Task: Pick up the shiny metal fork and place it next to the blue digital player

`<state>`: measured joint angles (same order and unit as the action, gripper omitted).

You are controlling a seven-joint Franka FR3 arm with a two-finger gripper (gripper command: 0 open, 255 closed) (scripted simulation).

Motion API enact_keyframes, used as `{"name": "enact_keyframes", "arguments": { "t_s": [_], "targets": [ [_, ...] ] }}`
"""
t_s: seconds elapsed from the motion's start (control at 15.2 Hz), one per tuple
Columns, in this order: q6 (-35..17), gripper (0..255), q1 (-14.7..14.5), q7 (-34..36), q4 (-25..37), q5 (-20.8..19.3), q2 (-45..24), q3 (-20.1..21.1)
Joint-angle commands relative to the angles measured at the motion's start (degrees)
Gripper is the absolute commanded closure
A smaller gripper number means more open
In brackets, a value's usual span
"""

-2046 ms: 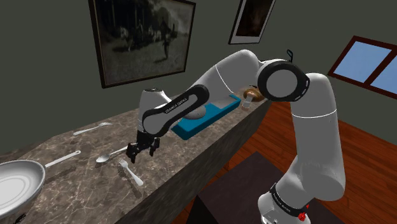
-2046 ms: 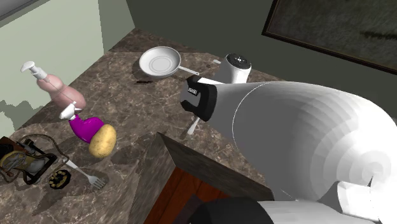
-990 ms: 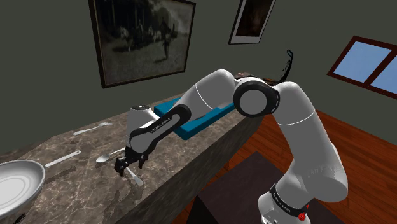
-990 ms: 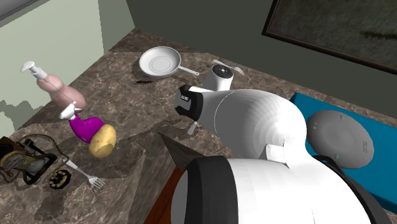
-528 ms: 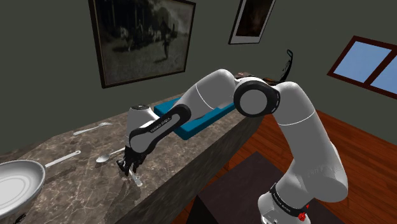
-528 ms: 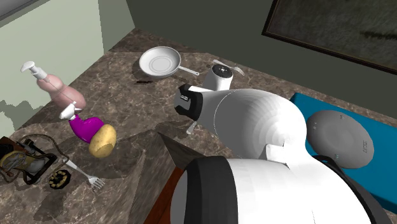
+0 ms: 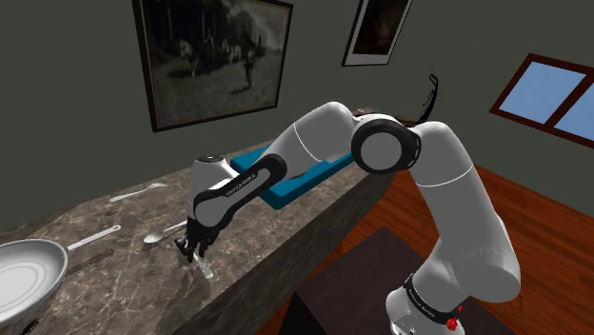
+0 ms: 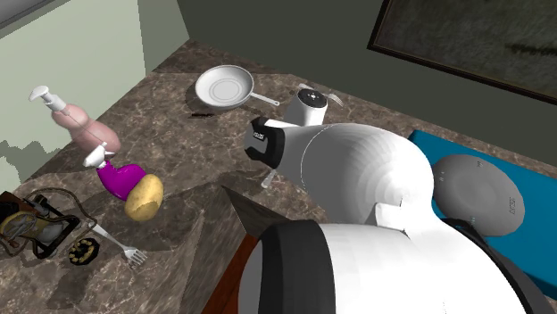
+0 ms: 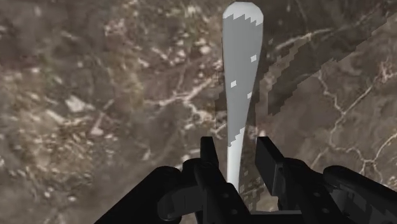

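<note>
Currently, the fork (image 9: 238, 76) lies flat on the tabletop (image 9: 95, 95), well apart from the player (image 8: 540, 178). The pincer (image 9: 235, 156) sits low over its handle, fingers spread either side, no contact evident. Grasp, lift, transfer and placement are all outstanding.

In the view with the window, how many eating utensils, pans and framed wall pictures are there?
Utensils: 3, the fork under the end effector, a spoon and a third utensil further back
Pans: 1
Framed pictures: 2, a large picture and a small picture
Total: 6
</note>
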<state>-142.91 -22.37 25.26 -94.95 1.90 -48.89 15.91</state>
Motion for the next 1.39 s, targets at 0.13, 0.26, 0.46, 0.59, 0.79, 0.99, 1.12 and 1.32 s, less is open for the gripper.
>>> {"name": "enact_keyframes", "arguments": {
  "t_s": [0.13,0.26,0.46,0.59,0.79,0.99,1.12,1.32],
  "targets": [
    [1.47,255,0.35,0.21,-0.88,0.26,2.35,0.32],
    [2.29,255,0.52,0.33,-1.27,0.40,3.57,0.51],
    [3.57,255,0.77,0.50,-1.76,0.62,5.37,0.78],
    [4.45,255,0.94,0.61,-2.02,0.77,6.53,0.96],
    [5.83,255,1.18,0.77,-2.31,1.01,8.23,1.23],
    [7.27,255,1.41,0.93,-2.47,1.24,9.87,1.48],
    [8.26,255,1.55,1.04,-2.52,1.40,10.93,1.65],
    [9.78,255,1.77,1.20,-2.49,1.64,12.46,1.89]
  ]
}}
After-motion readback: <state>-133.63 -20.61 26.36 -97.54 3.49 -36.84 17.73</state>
